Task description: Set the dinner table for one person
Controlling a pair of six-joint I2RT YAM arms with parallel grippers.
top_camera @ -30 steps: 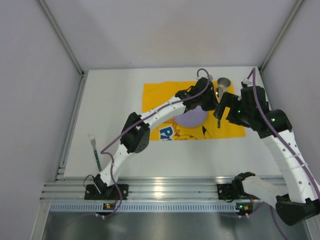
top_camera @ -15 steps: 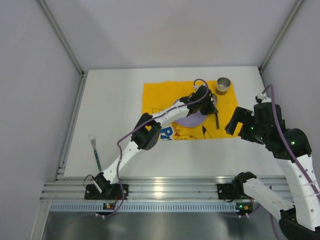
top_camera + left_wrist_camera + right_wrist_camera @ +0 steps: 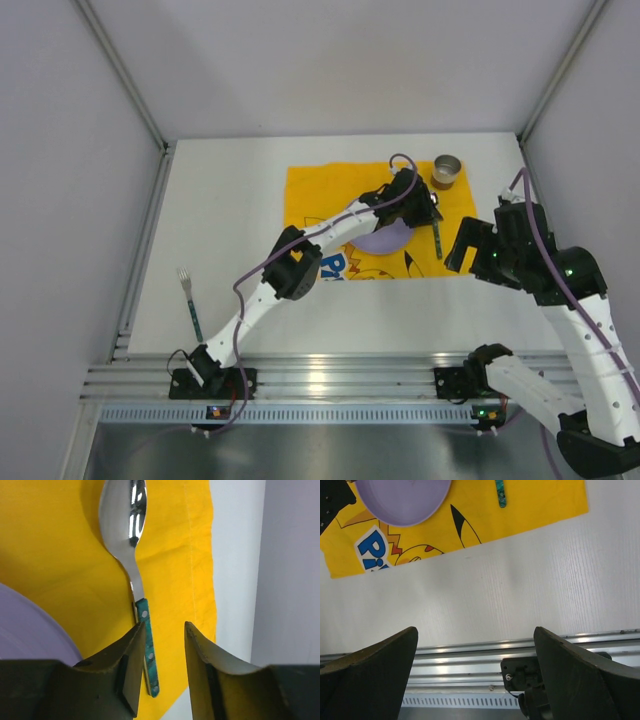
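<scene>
The white dinner table (image 3: 230, 210) carries a yellow cartoon cloth (image 3: 310, 190). On the cloth lie a purple plate (image 3: 385, 238) and, right of it, a spoon (image 3: 438, 238) with a teal handle. In the left wrist view the spoon (image 3: 131, 540) lies flat on the cloth, handle toward me. My left gripper (image 3: 428, 212) hovers over the handle (image 3: 162, 627), jaws slightly apart, the handle beside the left finger. My right gripper (image 3: 458, 250) is wide open and empty (image 3: 475, 630) over bare table. A fork (image 3: 188, 298) lies at the table's left.
A small metal cup (image 3: 446, 170) stands at the cloth's far right corner. The ribbed aluminium rail (image 3: 330, 380) runs along the near edge and shows in the right wrist view (image 3: 470, 652). Grey walls close in the table on three sides.
My right arm has drawn back from the cloth toward the near right, leaving the spoon lying beside the plate. My left gripper has moved down, over the spoon's handle.
</scene>
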